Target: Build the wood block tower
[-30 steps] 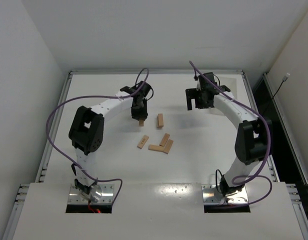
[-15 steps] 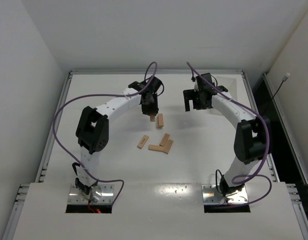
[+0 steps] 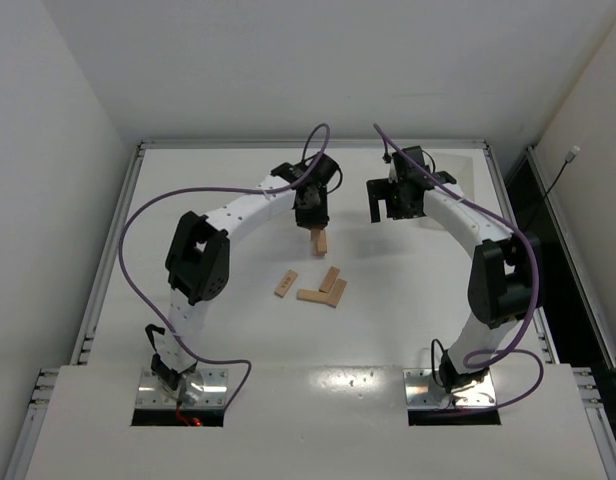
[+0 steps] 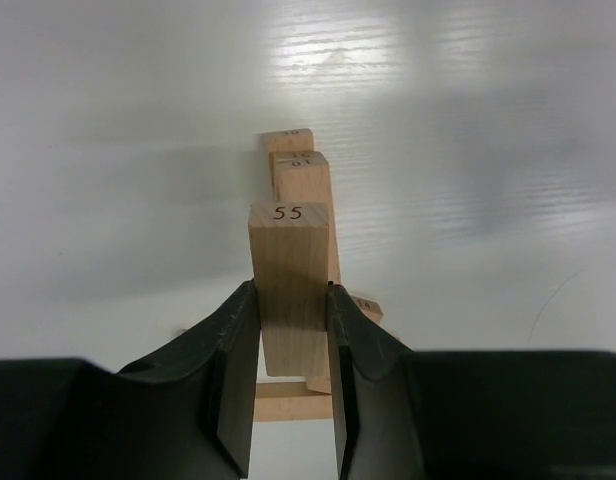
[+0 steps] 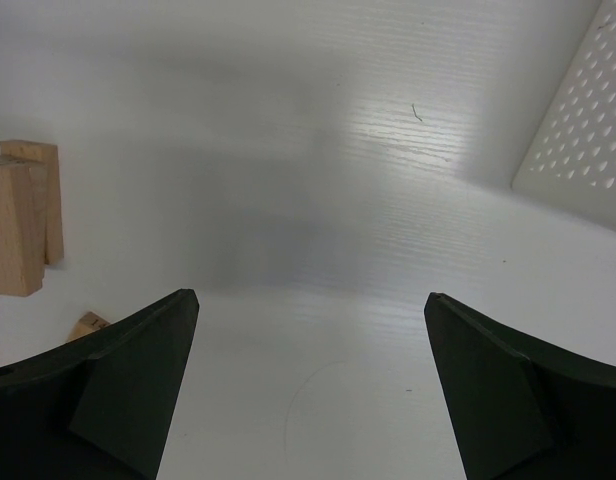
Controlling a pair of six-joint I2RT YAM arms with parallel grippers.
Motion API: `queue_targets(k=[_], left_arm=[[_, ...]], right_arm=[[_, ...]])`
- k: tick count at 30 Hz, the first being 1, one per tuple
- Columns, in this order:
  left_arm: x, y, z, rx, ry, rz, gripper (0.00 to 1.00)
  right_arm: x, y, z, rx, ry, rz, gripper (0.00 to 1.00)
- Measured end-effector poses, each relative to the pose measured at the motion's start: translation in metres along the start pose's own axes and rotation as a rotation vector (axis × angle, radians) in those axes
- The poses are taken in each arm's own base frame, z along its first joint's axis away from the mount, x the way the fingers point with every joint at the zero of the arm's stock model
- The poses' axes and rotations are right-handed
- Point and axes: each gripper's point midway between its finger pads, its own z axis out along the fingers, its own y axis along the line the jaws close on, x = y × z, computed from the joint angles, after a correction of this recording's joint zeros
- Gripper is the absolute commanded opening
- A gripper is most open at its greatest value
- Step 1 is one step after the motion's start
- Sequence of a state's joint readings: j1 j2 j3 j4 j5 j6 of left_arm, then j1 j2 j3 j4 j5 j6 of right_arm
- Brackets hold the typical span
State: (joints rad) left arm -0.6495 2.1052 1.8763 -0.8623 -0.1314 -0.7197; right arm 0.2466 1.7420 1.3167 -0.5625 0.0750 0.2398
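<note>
My left gripper (image 3: 314,222) is shut on a wood block (image 4: 290,262) marked 55, gripped by its sides (image 3: 316,238). It holds the block just over a small stack of tan blocks on the table (image 3: 321,245); I cannot tell whether they touch. Several more blocks lie loose nearer the arms: one (image 3: 285,283) apart on the left, and three (image 3: 328,288) close together. No other stack of blocks shows. My right gripper (image 3: 392,207) is open wide and empty (image 5: 310,297), off to the right of the blocks.
A white perforated tray (image 5: 588,120) lies at the right in the right wrist view. That view also shows the small stack of blocks at the left edge. The table has raised rails (image 3: 138,150).
My left gripper has carried the block to the right, from left of the small stack to just over it. The right arm has hardly moved.
</note>
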Motion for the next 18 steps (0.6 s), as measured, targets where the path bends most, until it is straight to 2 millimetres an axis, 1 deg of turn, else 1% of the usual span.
queue_targets(k=[3,7,18], left_arm=[[0.002,-0.008,0.001,0.009,-0.001,0.012,0.0],[0.002,-0.011,0.004,0.009,0.0,0.017,0.0],[0.009,-0.008,0.021,-0.018,0.027,0.022,0.0]], right_arm=[[0.0,0.0,0.0,0.0,0.0,0.0,0.94],[0.0,0.0,0.0,0.0,0.0,0.0,0.94],[0.0,0.0,0.0,0.0,0.0,0.005,0.94]])
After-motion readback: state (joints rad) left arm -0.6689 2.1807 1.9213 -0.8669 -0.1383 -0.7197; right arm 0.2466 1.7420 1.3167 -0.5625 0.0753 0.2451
